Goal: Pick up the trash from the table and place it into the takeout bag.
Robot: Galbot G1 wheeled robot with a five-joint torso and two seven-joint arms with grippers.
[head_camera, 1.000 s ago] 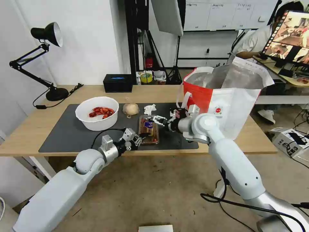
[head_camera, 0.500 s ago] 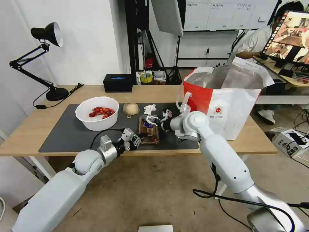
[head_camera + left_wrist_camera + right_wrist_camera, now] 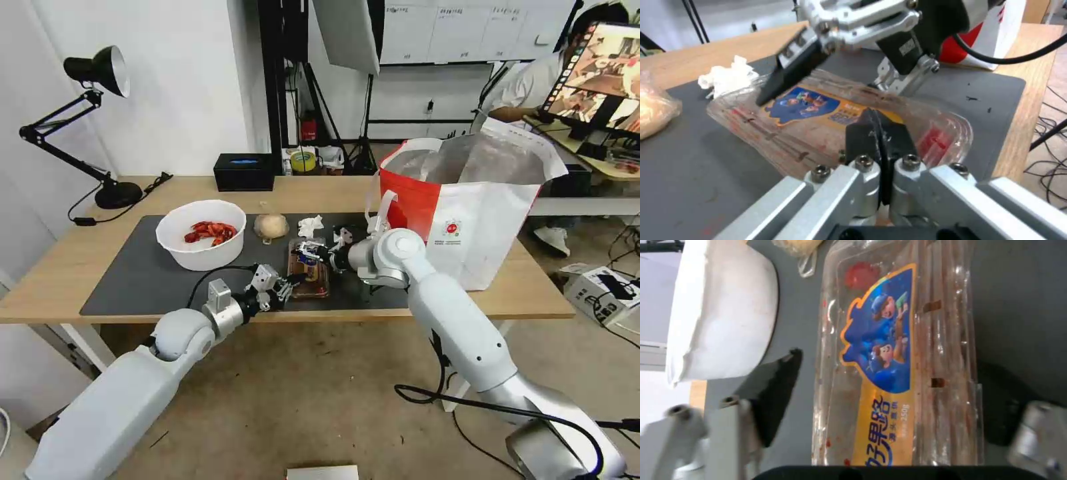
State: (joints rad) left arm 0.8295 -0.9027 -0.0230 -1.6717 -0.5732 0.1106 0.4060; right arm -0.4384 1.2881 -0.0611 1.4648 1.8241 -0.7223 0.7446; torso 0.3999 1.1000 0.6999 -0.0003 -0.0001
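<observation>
The clear clamshell tray (image 3: pixel 309 270) (image 3: pixel 818 110) (image 3: pixel 898 356) with a blue-and-yellow label lies on the dark mat (image 3: pixel 140 280). My left gripper (image 3: pixel 290 285) (image 3: pixel 880 125) is shut on the tray's near edge. Over its far end my right gripper (image 3: pixel 313 252) (image 3: pixel 893 370) (image 3: pixel 844 75) stands open, one finger on each side of the tray. The white bowl of red shells (image 3: pixel 200 233) (image 3: pixel 724 313), the wrapped bun (image 3: pixel 271 227) (image 3: pixel 653 106) and the crumpled tissue (image 3: pixel 309 225) (image 3: pixel 726 75) sit behind it. The takeout bag (image 3: pixel 467 213) stands open to the right.
The light-wood table (image 3: pixel 60 273) also holds a black box (image 3: pixel 244 171) at its back edge and a black desk lamp (image 3: pixel 100 73) at the far left. A desk with a monitor (image 3: pixel 603 73) stands behind the bag.
My right arm has swung left, bringing its open gripper from beside the tray to over its far end. The left gripper has held its place at the near edge.
</observation>
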